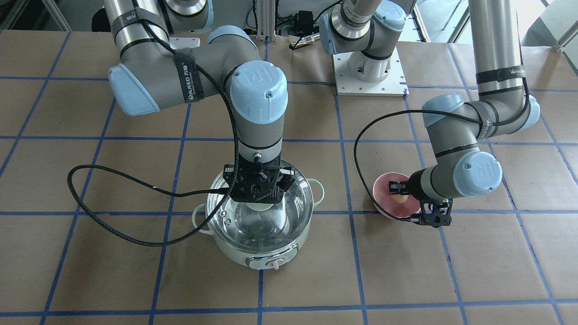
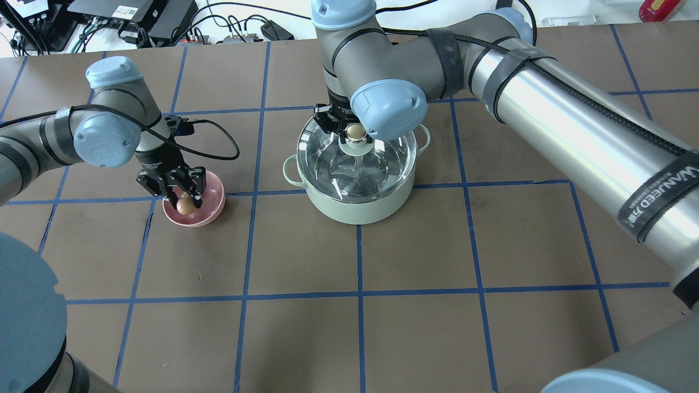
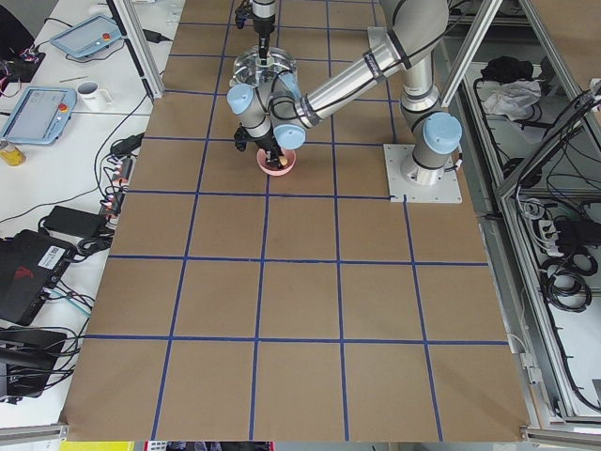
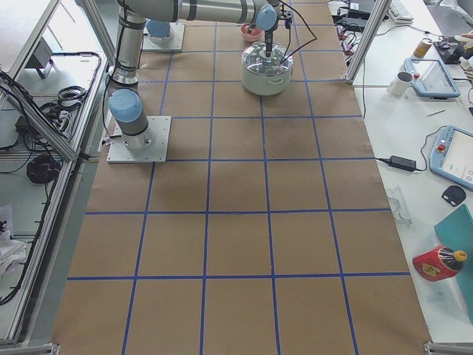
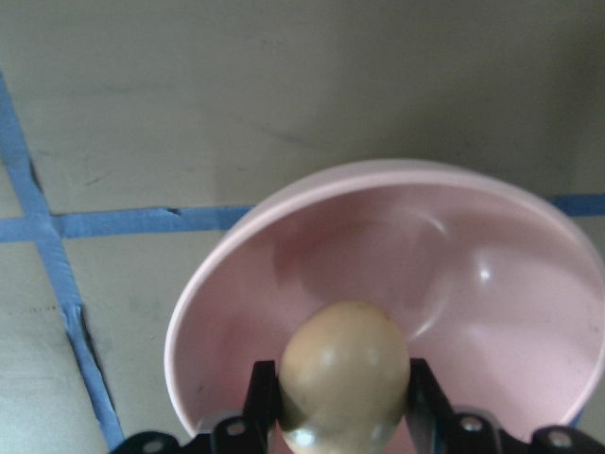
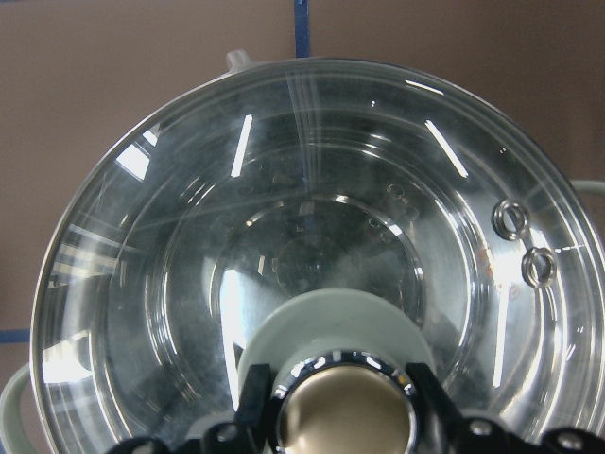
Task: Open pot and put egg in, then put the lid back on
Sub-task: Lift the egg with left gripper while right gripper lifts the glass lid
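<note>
The pale mint-green pot (image 2: pixel 357 210) stands mid-table with the clear glass lid (image 2: pixel 382 164) resting on it. My right gripper (image 2: pixel 354 131) comes down from above and is closing on the lid's beige knob (image 6: pixel 345 416), a finger on each side. The tan egg (image 2: pixel 185 204) is inside the pink bowl (image 2: pixel 210 215) to the pot's left. My left gripper (image 2: pixel 183 201) is shut on the egg (image 5: pixel 345 369) and holds it low over the bowl's floor (image 5: pixel 425 274). The pot's dial (image 1: pixel 272 263) faces away from the robot.
The right arm's black cable (image 1: pixel 90 198) loops over the table beside the pot. An arm's white base plate (image 1: pixel 368 81) sits at the robot's edge. Blue tape lines grid the brown table cover (image 2: pixel 415 327).
</note>
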`<state>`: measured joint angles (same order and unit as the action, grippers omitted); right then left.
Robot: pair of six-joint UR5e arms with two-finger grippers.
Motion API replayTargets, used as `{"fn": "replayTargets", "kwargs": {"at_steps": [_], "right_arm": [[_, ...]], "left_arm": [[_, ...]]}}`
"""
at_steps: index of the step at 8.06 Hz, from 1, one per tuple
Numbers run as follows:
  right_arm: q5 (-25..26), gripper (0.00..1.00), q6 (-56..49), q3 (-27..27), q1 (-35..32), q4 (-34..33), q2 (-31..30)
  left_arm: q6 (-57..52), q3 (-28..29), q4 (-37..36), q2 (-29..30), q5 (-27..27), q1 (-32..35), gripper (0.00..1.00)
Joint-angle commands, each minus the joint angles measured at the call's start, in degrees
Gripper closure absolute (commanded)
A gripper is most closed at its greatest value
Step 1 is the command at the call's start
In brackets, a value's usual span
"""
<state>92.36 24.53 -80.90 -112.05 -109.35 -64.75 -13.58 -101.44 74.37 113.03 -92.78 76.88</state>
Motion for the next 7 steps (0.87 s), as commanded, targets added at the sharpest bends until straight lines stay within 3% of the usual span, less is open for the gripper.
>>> {"fn": "replayTargets", "kwargs": {"at_steps": [1, 2, 4, 7], "right_arm": [[-0.7, 0.92, 0.1, -0.1, 0.2, 0.2, -0.3], [-0.7, 1.00, -0.4, -0.1, 0.4, 0.3, -0.8], [-0.6, 1.00, -0.6, 0.0, 1.8, 1.2, -3.5], [-0.5, 1.00, -8.9, 0.0, 7.8, 9.5, -13.1]], "left_arm": [[4.6, 4.5, 8.1, -4.6, 0.5, 0.1, 1.00], [7.6, 4.7, 9.0, -6.6, 0.8, 1.9, 1.00], [10.9, 6.8, 9.0, -10.1, 2.9, 6.4, 1.00], [13.1, 9.1, 8.9, -11.3, 3.9, 9.1, 1.00]]}}
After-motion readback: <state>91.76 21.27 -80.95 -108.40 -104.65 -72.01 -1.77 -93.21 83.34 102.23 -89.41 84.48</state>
